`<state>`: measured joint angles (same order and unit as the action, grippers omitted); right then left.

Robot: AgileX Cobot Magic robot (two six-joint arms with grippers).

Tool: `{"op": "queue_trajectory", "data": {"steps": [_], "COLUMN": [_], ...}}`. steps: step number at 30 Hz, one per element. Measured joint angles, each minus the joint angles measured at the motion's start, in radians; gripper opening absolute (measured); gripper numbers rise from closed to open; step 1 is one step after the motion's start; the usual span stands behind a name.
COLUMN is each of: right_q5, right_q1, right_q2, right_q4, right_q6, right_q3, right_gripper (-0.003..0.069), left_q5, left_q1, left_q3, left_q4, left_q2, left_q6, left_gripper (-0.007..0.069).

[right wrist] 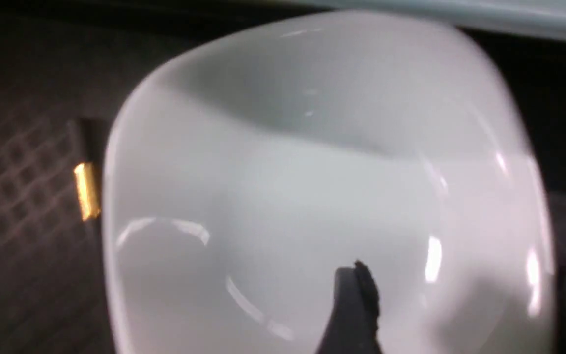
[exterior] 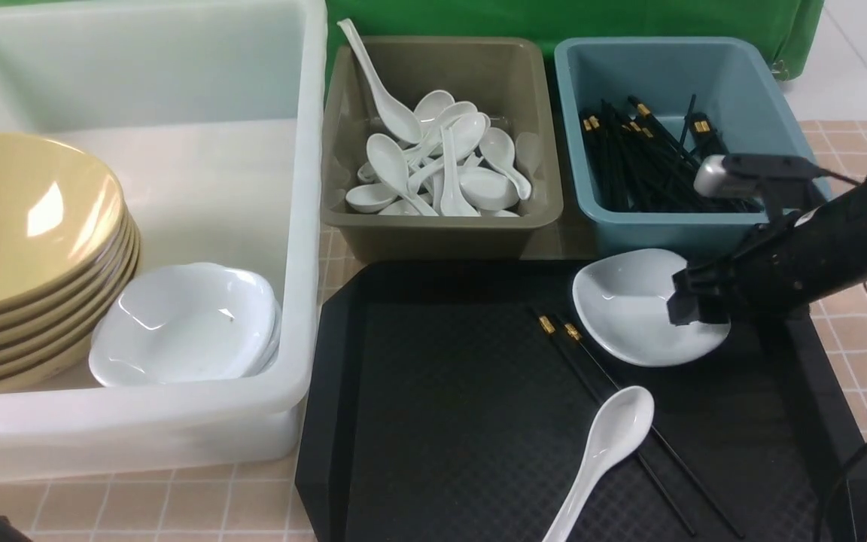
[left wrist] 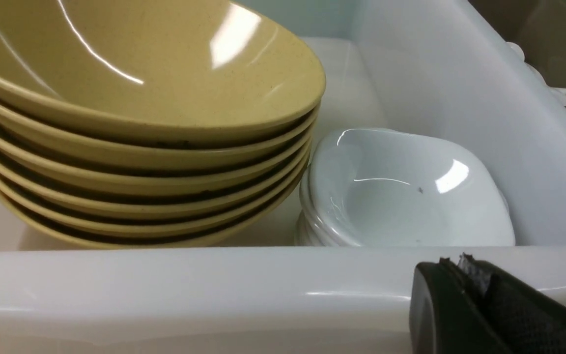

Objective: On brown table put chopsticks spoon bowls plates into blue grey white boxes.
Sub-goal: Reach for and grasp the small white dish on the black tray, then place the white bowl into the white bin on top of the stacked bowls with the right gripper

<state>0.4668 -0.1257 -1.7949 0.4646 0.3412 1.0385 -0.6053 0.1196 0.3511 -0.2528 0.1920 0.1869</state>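
Note:
A white plate (exterior: 633,305) lies on the black tray's far right part. My right gripper (exterior: 693,309) is open at the plate's right rim, with one finger (right wrist: 354,295) over the inside of the plate (right wrist: 288,187); the other finger is hidden. Beside the plate lie two black chopsticks (exterior: 591,369) and a white spoon (exterior: 606,444). My left gripper (left wrist: 455,268) is shut and empty, raised in front of the white box's near wall (left wrist: 189,285). Inside that box stand stacked yellow bowls (exterior: 27,211) and stacked white plates (exterior: 185,324).
The black octagonal tray (exterior: 441,414) sits on the brown table (exterior: 862,354) in front of the grey box (exterior: 441,226) with several spoons and the blue box (exterior: 652,226) with several chopsticks. The white box (exterior: 305,226) stands to the left. A green cloth hangs behind.

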Motion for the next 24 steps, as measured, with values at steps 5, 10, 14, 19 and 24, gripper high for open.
{"op": "queue_trajectory", "data": {"steps": [5,10,14,19,24], "right_q5": [-0.024,0.082,0.15,0.182,0.075], "right_q1": [-0.007,-0.008,-0.017,-0.074,-0.268], "right_q2": [-0.037,0.012,0.121,0.234,0.254], "right_q4": [0.012,0.018,0.023,0.043,0.219], "right_q6": [0.004,0.055,0.063,0.069,0.152], "right_q3": [0.004,0.019,0.059,0.148,0.267], "right_gripper": [0.0451,0.0187,0.0075,0.0075,0.0078], "left_q5": [0.005,0.005,0.005,0.005,0.005], "left_q1": [0.0,0.0,0.0,0.0,0.0], "left_q3": [0.0,0.0,0.0,0.0,0.0], "left_q4": [0.0,0.0,0.0,0.0,0.0], "left_q2": [0.0,0.0,0.0,0.0,0.0], "left_q6": [0.0,0.0,0.0,0.0,0.0], "left_gripper": [-0.0009,-0.0009,-0.0009,-0.0009,-0.0009]}}
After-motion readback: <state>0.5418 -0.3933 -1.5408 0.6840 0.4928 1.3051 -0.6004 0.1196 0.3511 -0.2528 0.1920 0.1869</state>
